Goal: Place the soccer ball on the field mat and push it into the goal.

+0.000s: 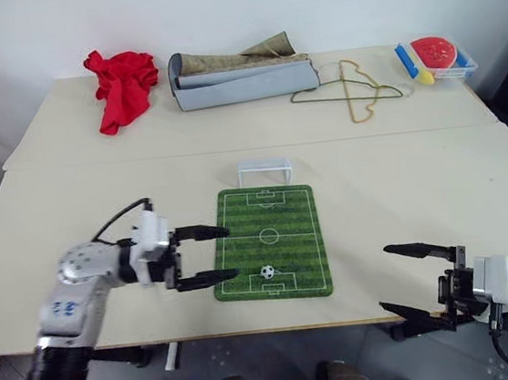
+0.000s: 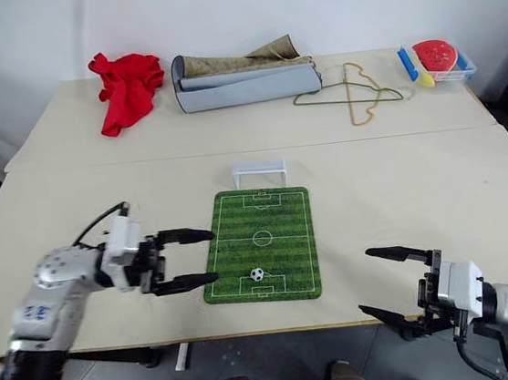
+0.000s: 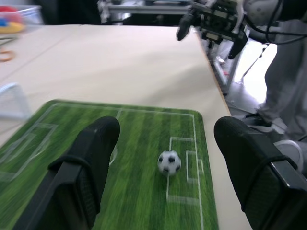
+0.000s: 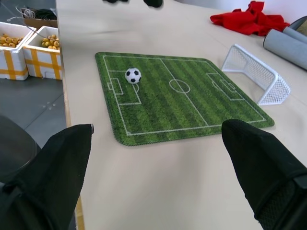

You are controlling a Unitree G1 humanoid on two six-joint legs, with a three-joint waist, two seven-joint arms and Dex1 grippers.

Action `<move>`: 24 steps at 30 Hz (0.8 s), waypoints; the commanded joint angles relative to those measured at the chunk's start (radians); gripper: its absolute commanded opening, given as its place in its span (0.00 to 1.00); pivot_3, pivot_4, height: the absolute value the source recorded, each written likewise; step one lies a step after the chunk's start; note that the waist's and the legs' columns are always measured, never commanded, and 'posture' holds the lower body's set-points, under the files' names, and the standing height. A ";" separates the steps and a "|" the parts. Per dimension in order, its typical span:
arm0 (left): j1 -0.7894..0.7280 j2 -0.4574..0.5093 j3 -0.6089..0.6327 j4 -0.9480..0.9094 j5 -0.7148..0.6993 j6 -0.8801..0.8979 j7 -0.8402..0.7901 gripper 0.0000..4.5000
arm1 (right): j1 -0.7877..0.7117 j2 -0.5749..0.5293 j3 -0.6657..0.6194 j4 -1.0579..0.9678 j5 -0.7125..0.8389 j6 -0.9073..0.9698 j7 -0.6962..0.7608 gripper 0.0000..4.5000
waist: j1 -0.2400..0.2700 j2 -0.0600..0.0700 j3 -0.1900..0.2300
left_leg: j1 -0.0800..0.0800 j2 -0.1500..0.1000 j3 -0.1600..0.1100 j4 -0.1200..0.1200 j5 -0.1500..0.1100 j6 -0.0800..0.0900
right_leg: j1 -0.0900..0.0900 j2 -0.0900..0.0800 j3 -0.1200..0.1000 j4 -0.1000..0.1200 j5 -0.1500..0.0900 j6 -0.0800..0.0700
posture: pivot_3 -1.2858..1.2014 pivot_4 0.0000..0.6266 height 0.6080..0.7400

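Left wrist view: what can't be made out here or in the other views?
- Goal: cut off by the left wrist view's edge.
- Toy box contents: too small in the eye views to identify.
- Field mat near edge: hidden behind the left gripper's fingers.

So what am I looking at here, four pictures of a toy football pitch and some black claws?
It is one moment seen by four cameras on a two-armed robot. Two sit in its head, looking down over a table. The other two sit on its wrists, looking out along each claw. The left gripper and right gripper both have their jaws open and hold nothing. On the table lies the field mat, with the soccer ball on it near the robot's end. The goal stands just past the far end. Further back lie a red cloth, a grey bag, wire hangers and a toy tub.
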 commanded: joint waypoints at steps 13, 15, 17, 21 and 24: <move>0.392 0.020 0.024 -0.017 0.088 -0.246 -0.097 0.00 | -0.004 -0.005 -0.010 -0.013 0.055 -0.048 0.051 1.00 | 0.005 0.002 0.001 | -0.001 0.000 0.000 0.000 -0.001 0.000 | -0.001 0.001 0.000 -0.001 0.000 -0.001 | 0.52 0.24 1.00; 0.372 -0.009 -0.004 -0.046 0.086 -0.235 -0.066 0.00 | 0.017 -0.011 -0.003 -0.036 0.067 -0.046 0.076 1.00 | 0.005 0.002 0.001 | -0.001 0.001 0.001 0.000 -0.001 0.000 | -0.001 0.001 0.000 0.000 0.000 -0.001 | 0.52 0.24 1.00; 0.356 -0.024 -0.039 -0.066 0.106 -0.244 -0.061 0.00 | 0.028 -0.011 -0.005 -0.034 0.072 -0.052 0.094 1.00 | 0.004 0.002 0.001 | 0.000 0.001 0.000 0.000 -0.001 0.000 | -0.001 0.001 0.000 0.000 0.000 -0.001 | 0.52 0.24 1.00; 0.306 -0.053 -0.096 -0.073 0.133 -0.220 -0.021 0.00 | 0.027 -0.009 -0.016 -0.012 0.071 -0.057 0.111 1.00 | 0.002 0.002 0.001 | 0.000 0.000 0.001 0.000 -0.001 0.000 | 0.000 0.001 0.001 0.000 0.000 -0.001 | 0.52 0.24 1.00; 0.230 -0.094 -0.156 -0.033 0.174 -0.213 0.011 0.00 | 0.025 -0.007 -0.019 -0.001 0.066 -0.054 0.106 1.00 | 0.003 0.002 0.001 | 0.001 0.001 0.001 0.000 -0.001 0.000 | 0.000 0.001 0.001 0.000 0.000 -0.001 | 0.52 0.24 1.00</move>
